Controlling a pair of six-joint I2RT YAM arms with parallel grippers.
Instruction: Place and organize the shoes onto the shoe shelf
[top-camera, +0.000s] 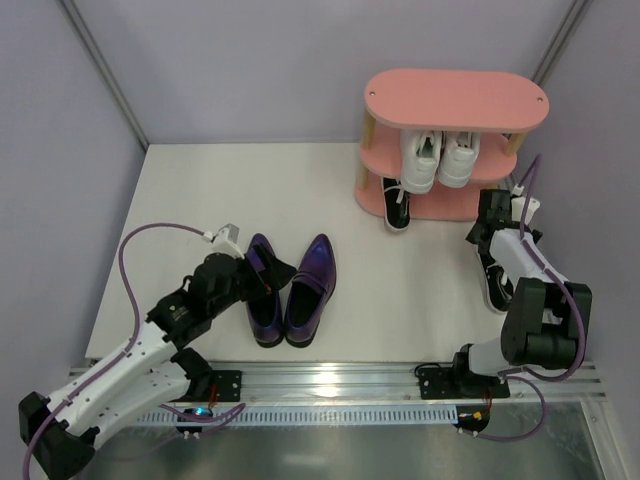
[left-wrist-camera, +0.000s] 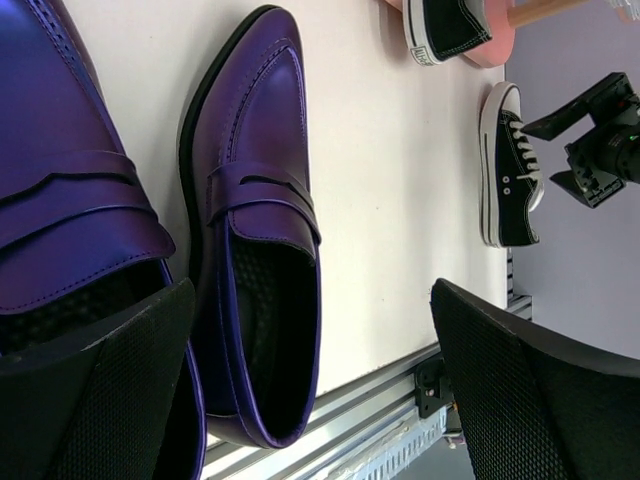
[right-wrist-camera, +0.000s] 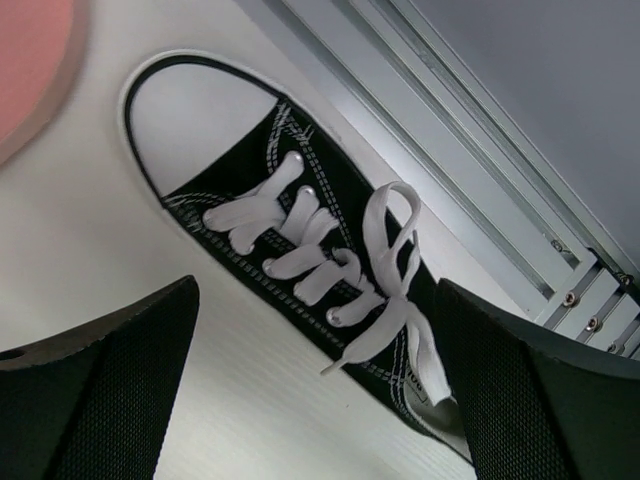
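**Filling the shelf: three shoes up, three waiting**

Nearest the arms, the purple loafers (top-camera: 308, 290) are lying side by side on the tabletop (top-camera: 200, 190). The left gripper (left-wrist-camera: 312, 300) is hanging over them, spread wide and grasping nothing. Farther right, the right gripper (right-wrist-camera: 315, 290) is hovering, likewise released, above one black sneaker (right-wrist-camera: 300, 230) lying beside the shoe shelf (top-camera: 455, 95). Beyond, the second black sneaker (top-camera: 397, 208) is sitting on the bottom tier and the white sneakers (top-camera: 422, 165) are occupying the middle one. By my judgement, the job is standing about half done.
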